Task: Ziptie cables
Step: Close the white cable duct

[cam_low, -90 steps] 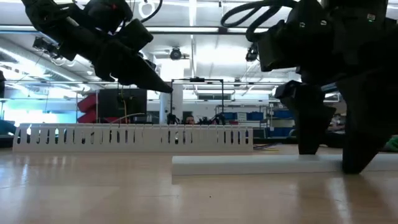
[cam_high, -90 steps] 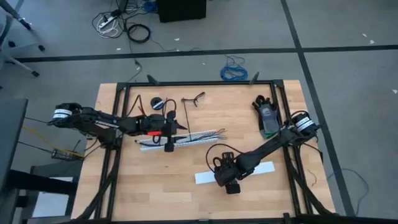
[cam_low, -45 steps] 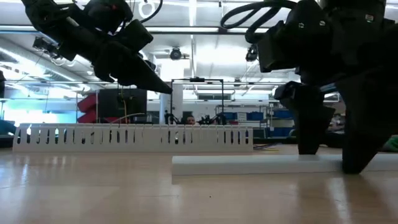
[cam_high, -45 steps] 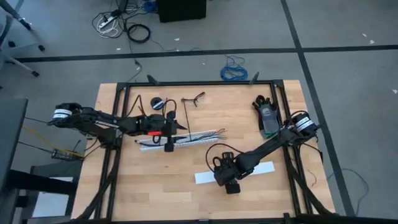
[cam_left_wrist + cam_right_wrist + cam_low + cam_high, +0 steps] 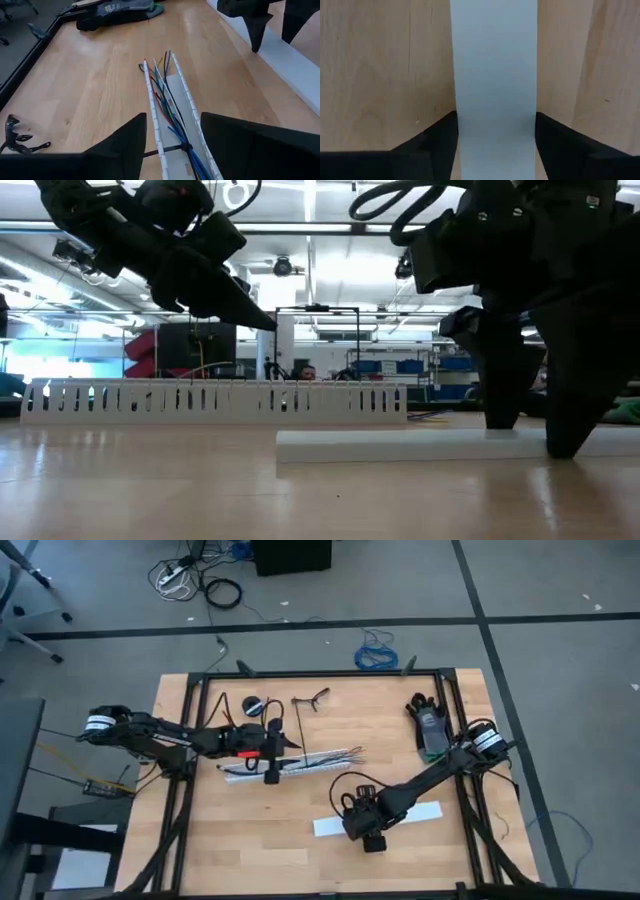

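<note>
The cables [image 5: 164,92], several thin coloured wires, lie inside a white slotted channel [image 5: 240,769] at the table's middle. A black ziptie [image 5: 167,149] wraps them near my left gripper [image 5: 172,120]. That gripper hovers open above the channel [image 5: 200,400], one finger to each side, touching nothing. Nearer the front edge, a flat white strip [image 5: 422,810] lies on the table. My right gripper [image 5: 495,120] points down over it, open, one finger at each long edge. My right gripper comes from above, its fingertips [image 5: 565,448] down at table level and astride the white strip's two long edges [image 5: 456,107], lying across it. I cannot tell whether the fingers touch the edges. The strip lies flat on the table.
A black and green glove [image 5: 430,730] lies at the back right. A small black roll [image 5: 254,705] and a dark wire clip [image 5: 312,699] sit near the far edge. A black frame [image 5: 190,790] borders the table. Bare wood shows at the front left.
My right gripper has edged slightly toward the table's left along the white strip, its fingers still astride it. The strip, the channel and the cables have stayed in place.
</note>
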You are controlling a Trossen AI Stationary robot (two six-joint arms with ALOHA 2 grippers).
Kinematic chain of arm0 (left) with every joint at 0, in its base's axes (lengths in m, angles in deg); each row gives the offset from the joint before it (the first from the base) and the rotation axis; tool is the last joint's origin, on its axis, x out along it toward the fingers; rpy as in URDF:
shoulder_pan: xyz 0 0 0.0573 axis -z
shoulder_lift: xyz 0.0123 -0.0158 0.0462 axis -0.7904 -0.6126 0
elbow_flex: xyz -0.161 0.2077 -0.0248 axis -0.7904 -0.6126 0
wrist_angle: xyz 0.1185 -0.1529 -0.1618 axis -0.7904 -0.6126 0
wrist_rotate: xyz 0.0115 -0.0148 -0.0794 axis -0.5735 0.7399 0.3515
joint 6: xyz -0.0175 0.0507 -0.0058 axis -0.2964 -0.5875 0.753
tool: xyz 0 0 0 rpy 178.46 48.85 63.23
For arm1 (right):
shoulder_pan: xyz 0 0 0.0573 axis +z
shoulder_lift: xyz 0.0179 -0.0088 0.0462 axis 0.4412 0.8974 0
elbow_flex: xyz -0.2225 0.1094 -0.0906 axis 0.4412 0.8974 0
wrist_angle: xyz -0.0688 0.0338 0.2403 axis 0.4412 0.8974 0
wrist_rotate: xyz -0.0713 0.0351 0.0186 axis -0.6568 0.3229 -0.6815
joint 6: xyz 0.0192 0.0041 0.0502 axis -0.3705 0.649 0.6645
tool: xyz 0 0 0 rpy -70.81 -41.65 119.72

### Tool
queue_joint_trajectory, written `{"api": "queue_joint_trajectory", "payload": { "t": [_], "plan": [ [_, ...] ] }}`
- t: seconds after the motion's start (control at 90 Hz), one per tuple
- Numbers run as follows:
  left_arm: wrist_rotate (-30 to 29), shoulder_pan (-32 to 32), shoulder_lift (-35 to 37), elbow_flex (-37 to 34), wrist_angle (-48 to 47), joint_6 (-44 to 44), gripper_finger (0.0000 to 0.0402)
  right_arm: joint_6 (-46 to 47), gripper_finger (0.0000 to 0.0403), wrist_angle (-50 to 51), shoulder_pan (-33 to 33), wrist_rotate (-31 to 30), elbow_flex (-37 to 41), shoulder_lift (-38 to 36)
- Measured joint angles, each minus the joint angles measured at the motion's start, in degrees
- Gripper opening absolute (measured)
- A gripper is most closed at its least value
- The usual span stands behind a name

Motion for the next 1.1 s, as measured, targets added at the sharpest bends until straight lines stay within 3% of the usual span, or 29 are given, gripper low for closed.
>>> {"api": "queue_joint_trajectory", "payload": {
  "t": [0.733, 1.1],
  "plan": [
    [0.00, 0.00, 0.00, 0.00, 0.00, 0.01, 0.0184, 0.13, 0.0257, -0.09, -0.02, 0.19, 0.00, -0.04],
    [0.02, 0.00, 0.00, 0.00, 0.00, 0.01, 0.0184, 0.05, 0.0247, -0.09, -0.02, 0.19, -0.02, -0.11]
  ]
}}
